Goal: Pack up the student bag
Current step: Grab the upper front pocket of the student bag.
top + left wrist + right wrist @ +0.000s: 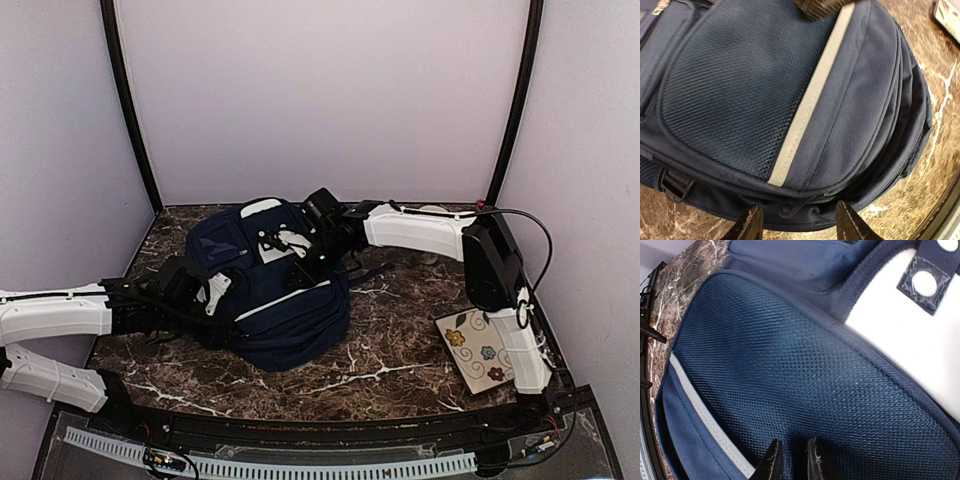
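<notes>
The student bag (pixel 265 300) lies slumped, front up, on the worktop (pixel 400 365). It looks soft and floppy, so I judge it would sag if lifted by one spot. The zip pull (pixel 790 206) suits a pinch better than the mesh pocket (pixel 805 375). My left end effector (pixel 801 225) is half open at that pull. My right end effector (pixel 793 462) sits on the mesh, fingers nearly together; whether they pinch it I cannot tell. The marbled worktop looks slick, so the bag may slide. A flowered card (pixel 478 348) lies to the bag's right.
</notes>
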Robot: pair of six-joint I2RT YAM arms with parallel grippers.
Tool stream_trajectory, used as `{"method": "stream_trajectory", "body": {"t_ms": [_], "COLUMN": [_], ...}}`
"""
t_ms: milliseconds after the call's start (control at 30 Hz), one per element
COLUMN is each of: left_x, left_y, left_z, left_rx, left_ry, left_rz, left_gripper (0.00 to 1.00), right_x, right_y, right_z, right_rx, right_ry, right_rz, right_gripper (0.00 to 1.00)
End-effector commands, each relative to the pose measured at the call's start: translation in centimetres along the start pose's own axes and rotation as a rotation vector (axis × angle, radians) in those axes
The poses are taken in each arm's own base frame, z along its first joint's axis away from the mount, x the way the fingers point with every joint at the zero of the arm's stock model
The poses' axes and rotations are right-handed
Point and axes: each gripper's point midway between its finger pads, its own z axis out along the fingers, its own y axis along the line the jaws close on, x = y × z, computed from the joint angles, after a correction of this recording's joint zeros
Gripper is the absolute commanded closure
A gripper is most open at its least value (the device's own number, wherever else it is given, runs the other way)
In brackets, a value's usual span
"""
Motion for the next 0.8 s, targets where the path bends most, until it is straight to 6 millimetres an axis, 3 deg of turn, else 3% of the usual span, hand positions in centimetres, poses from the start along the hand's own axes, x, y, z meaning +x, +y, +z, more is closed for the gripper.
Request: {"method": "stream_trajectory", "body": {"t_ms": [0,400,533,767], "left_x": [0.0,0.1,0.0,-0.2], "left_y": [-1.0,-0.1,0.1,-1.3], "left_z": [1.0,2.8,3.1,3.1], "left_rx": [0.027,-0.064,-0.088,-0.047], "left_ry": [0.030,0.140,0.177,0.221], "left_rz": [0.090,0.120,0.140,0.231], "left_gripper": [0.47,0.60,0.70,0.80], "right_x": [2.3,2.4,2.5,2.6], "right_y": [-2.9,-3.0,-2.9,-2.8], "right_z": [2.3,2.7,2.9,2.8], "right_rx": [0.046,0.004,-0.003,-0.008], "right_ry": [0.067,0.068,0.069,0.070], "right_rz": [0.069,0.098,0.101,0.105], "right_gripper": [0.81,0.80,0.79,0.79]}}
